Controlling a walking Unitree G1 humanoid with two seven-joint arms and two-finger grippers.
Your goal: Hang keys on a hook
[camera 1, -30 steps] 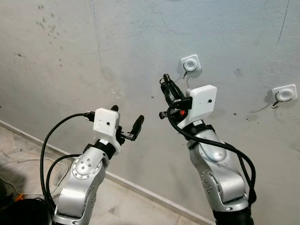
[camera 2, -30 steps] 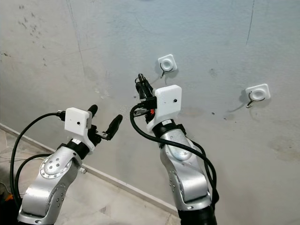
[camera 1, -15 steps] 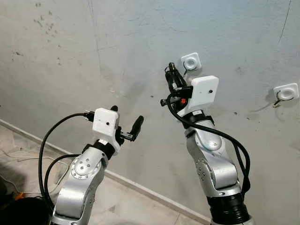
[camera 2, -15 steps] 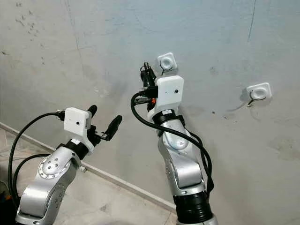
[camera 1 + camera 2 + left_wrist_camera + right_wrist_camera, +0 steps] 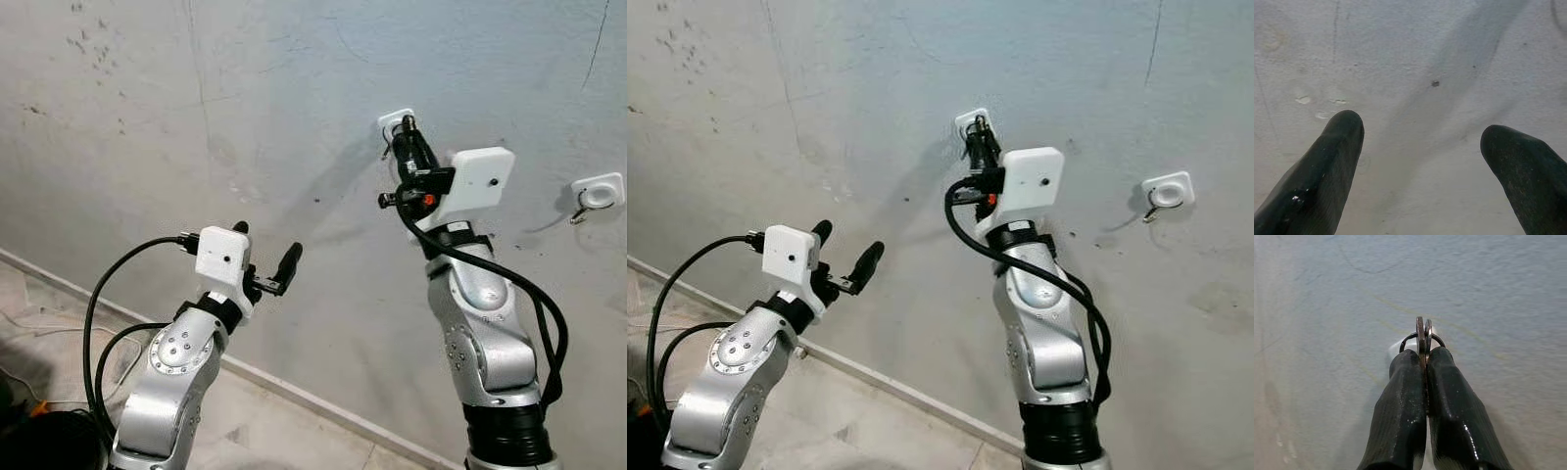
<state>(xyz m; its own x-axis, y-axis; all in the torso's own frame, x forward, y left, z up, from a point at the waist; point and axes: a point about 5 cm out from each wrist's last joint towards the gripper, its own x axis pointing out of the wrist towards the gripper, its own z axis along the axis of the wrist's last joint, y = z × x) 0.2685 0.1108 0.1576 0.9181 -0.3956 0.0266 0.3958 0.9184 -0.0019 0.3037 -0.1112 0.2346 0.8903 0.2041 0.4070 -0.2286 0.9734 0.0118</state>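
While pinching keys [image 5: 1422, 333] | right claw [image 5: 1423, 355] at wall hook [image 5: 392, 121] | left claw [image 5: 1420, 142] spread

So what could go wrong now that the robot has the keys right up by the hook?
The right gripper pinches the keys only by their edge, so they might slip and fall. The key ring is thin and the left hook is partly hidden behind the fingers, so the ring could miss it.
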